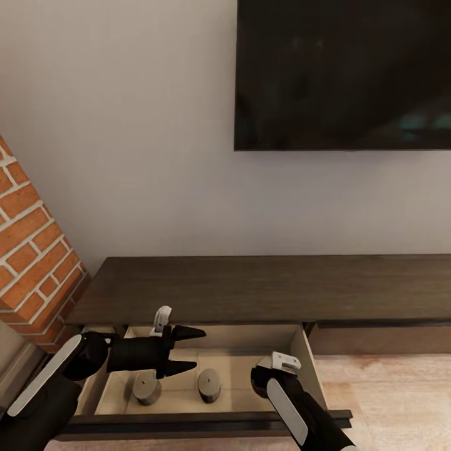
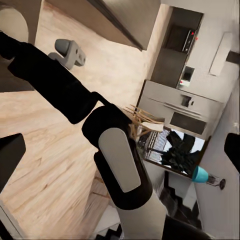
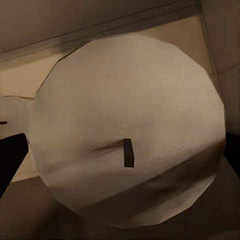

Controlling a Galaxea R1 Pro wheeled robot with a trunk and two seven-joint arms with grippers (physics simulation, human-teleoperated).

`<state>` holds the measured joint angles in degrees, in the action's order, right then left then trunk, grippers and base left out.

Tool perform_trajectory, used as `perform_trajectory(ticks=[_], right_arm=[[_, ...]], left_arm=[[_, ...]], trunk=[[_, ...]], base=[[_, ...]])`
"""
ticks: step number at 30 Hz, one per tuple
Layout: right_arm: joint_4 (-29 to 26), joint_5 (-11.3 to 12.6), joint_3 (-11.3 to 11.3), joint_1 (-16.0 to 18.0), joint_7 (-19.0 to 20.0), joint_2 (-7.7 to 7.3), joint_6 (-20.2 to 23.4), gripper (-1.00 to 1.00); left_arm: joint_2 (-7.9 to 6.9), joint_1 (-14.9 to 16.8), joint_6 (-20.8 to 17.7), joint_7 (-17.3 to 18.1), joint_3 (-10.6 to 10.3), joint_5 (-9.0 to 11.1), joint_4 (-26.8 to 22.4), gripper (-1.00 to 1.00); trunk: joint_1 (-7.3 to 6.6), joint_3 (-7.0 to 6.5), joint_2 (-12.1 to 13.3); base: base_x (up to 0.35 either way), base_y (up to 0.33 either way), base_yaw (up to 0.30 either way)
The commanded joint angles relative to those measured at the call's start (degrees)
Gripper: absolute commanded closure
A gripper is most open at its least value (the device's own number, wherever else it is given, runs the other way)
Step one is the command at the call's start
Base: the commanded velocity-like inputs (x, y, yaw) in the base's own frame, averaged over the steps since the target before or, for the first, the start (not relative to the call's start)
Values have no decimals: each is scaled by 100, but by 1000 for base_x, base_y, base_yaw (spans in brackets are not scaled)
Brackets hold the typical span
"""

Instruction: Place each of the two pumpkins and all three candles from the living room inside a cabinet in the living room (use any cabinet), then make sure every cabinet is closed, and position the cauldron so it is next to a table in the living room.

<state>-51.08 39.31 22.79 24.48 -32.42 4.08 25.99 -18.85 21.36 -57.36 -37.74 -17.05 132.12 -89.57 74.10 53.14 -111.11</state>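
Two candles sit on the pale floor of the open drawer in the cabinet. Third candle is right at the right gripper, wick facing the wrist camera, down inside the same drawer; can't tell if the jaws are pinching it or already off it. Left gripper hangs over the drawer, fingers spread, empty. Judgement: candles nearly done. Pumpkins, cauldron and shutting the drawer look outstanding. TV on the wall above.
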Motion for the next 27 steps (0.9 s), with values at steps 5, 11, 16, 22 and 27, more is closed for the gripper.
perform_trajectory(ticks=[5,11,16,22,27], right_arm=[[0,41,22,4,-21,2,-166,100],[1,41,23,4,-20,-1,-327,100],[-21,43,25,4,-19,-2,-597,100],[-43,48,11,4,-26,17,-578,100],[-25,69,6,273,-50,33,-373,100]], left_arm=[[-214,1,6,35,-116,288,-7,-100],[-240,3,6,46,-131,288,-9,-100],[-238,4,6,47,-137,288,-14,-100],[-230,3,7,43,-279,288,-16,-100],[-230,2,7,42,-320,288,-16,-100]], trunk=[[110,95,-204],[242,203,-445],[351,293,-645],[483,400,-886],[593,490,-1087]], base=[[0,0,0],[0,0,0],[0,0,0],[0,0,0],[0,0,0]])
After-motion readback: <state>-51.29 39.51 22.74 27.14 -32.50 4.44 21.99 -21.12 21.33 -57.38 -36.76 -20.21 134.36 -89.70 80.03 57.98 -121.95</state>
